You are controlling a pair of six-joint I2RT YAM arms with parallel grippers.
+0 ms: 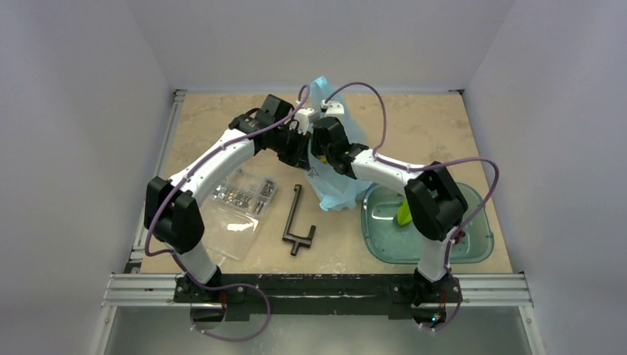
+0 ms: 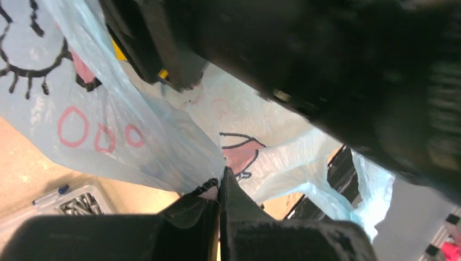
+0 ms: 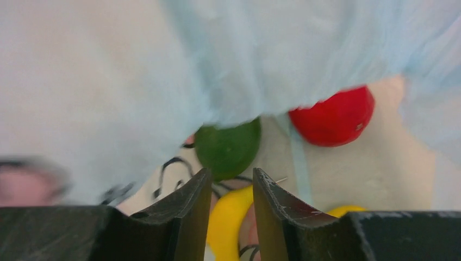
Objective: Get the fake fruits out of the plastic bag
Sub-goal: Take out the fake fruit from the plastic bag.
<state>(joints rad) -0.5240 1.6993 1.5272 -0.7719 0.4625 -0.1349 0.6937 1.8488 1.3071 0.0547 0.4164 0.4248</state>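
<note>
Thin blue plastic occupies both arms: the bag (image 1: 339, 191) stands in the middle of the tabletop (image 1: 444, 126) with its top held up. The left gripper (image 2: 220, 187) is clenched on a fold of the bag's film. The right gripper (image 3: 232, 182) is inside the bag, its jaws slightly open and opening near a yellow banana (image 3: 228, 223), and it is not yet grasping it. Just beyond the banana, also inside the bag, lie a green fruit (image 3: 228, 149) and a red apple (image 3: 332, 116).

One green piece (image 1: 404, 213) already lies in the teal tray (image 1: 473, 248) to the right of the bag. The job looks barely begun, with most of the fruit left to take out.

To the left of the bag, apart from it, lie a clear packet of screws (image 1: 244, 196) and a black tool (image 1: 298, 222). The main hindrance is the loose film, which drapes over the fruit and crowds the right gripper. The two arms also work very close together at the bag.
</note>
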